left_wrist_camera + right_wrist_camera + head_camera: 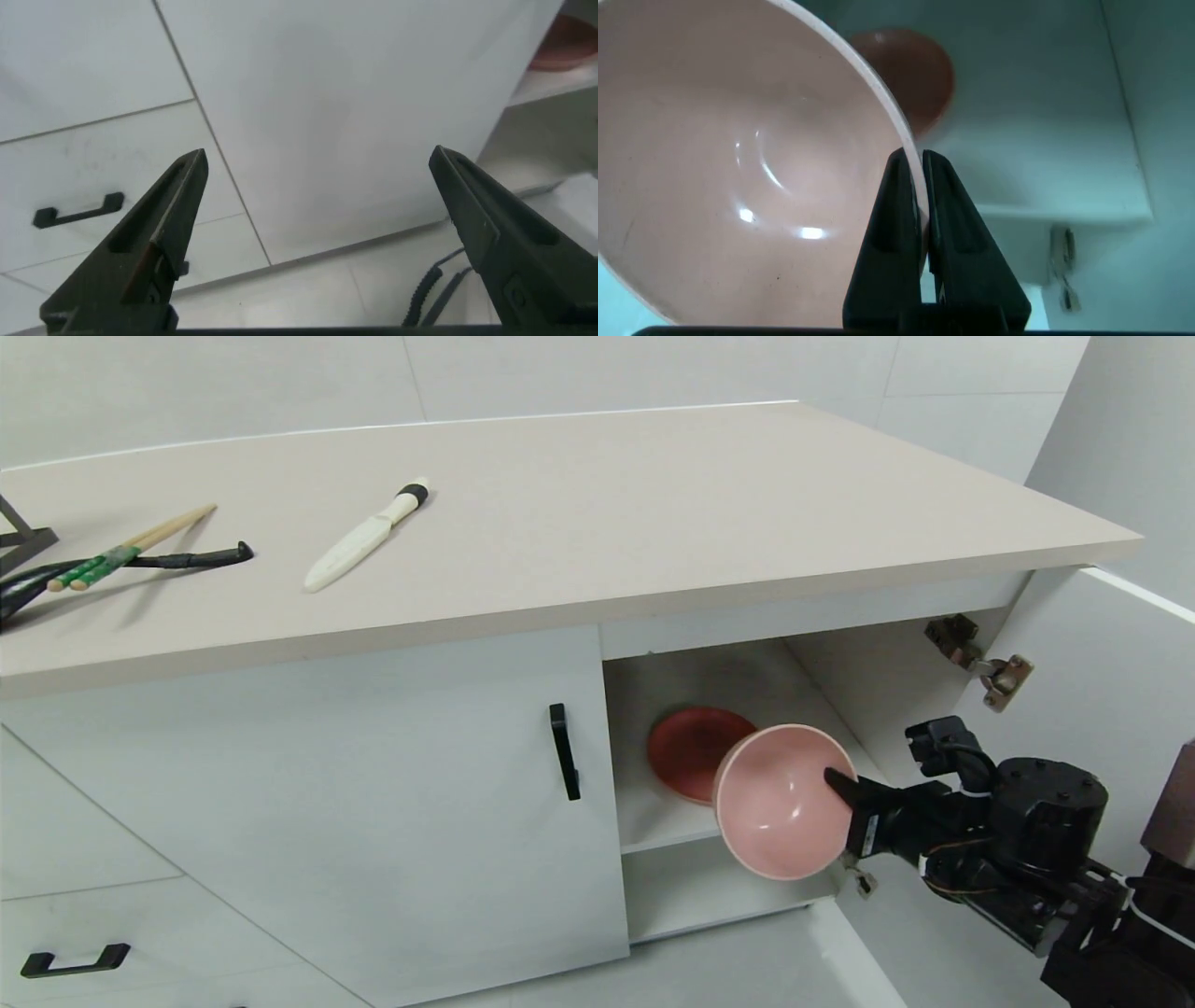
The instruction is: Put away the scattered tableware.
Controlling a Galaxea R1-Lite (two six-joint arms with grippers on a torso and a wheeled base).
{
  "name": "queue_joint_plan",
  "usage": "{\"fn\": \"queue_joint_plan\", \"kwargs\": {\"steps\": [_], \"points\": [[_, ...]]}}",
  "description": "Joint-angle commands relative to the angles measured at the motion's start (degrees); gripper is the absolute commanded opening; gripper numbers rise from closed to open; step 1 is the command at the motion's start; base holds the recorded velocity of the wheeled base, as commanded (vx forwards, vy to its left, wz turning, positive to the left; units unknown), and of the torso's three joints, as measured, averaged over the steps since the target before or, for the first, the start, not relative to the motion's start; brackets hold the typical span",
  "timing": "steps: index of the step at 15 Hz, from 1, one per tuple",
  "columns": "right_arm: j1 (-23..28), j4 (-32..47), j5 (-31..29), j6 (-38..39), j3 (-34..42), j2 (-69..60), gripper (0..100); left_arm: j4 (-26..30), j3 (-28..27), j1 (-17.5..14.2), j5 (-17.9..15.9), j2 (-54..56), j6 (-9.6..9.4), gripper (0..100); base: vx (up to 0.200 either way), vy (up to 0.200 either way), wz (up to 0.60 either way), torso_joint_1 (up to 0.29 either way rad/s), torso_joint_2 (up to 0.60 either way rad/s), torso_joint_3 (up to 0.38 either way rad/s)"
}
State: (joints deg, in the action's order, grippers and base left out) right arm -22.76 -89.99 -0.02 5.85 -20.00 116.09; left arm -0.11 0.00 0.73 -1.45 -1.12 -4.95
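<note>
My right gripper (pixel 838 788) is shut on the rim of a pink bowl (pixel 780 801), holding it tilted on its side in front of the open cabinet. The same pinch on the pink bowl (pixel 747 159) appears in the right wrist view, at my right gripper (pixel 921 166). A red plate (pixel 693 749) lies on the cabinet shelf (pixel 663 826) just behind the bowl. On the countertop (pixel 579 523) lie a white knife with a black band (pixel 366 536), wooden chopsticks (pixel 131 547) and a black utensil (pixel 187 560). My left gripper (pixel 318 182) hangs open before the closed cabinet door.
The right cabinet door (pixel 1111 672) stands swung open with its hinge (pixel 980 663) exposed. The left door (pixel 373 784) is closed, with a black handle (pixel 563 751). A drawer with a black handle (pixel 75 961) sits at the lower left. A dark rack edge (pixel 19 527) is at the counter's far left.
</note>
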Motion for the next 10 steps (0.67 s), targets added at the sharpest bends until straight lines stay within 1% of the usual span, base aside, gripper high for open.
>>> {"fn": "queue_joint_plan", "kwargs": {"steps": [1,2,4,6,7,8,10], "points": [[-0.71,-0.01,0.29,-0.05,-1.53,1.59,0,-0.07,0.00,0.41,-0.13,-1.16,0.03,100,0.000,0.000,0.00,0.000,0.00,0.000],[-0.71,-0.01,0.46,-0.05,-1.53,1.86,0,-0.07,0.00,0.32,-0.13,-0.81,0.12,100,0.000,0.000,0.00,0.000,0.00,0.000],[-0.71,-0.01,0.64,-0.05,-3.99,3.09,0,0.02,0.00,-0.56,-0.04,1.12,0.29,100,0.000,0.000,0.00,0.000,0.00,0.000],[-1.06,-0.01,0.73,-0.05,-5.92,4.93,0,0.02,0.00,-0.56,0.13,1.12,0.91,100,0.000,0.000,0.00,0.000,0.00,0.000],[-1.15,-0.01,0.82,-0.05,-6.89,5.73,0,0.11,0.00,-0.64,0.13,1.12,1.52,100,0.000,0.000,0.00,0.000,0.00,0.000],[-1.23,-0.01,0.82,-0.05,-8.82,6.87,0,0.20,0.00,-0.73,0.22,1.12,2.66,100,0.000,0.000,0.00,0.000,0.00,0.000],[-1.23,-0.01,0.90,-0.05,-12.25,8.36,0,0.20,0.00,-0.73,0.57,1.12,2.75,100,0.000,0.000,0.00,0.000,0.00,0.000]]}}
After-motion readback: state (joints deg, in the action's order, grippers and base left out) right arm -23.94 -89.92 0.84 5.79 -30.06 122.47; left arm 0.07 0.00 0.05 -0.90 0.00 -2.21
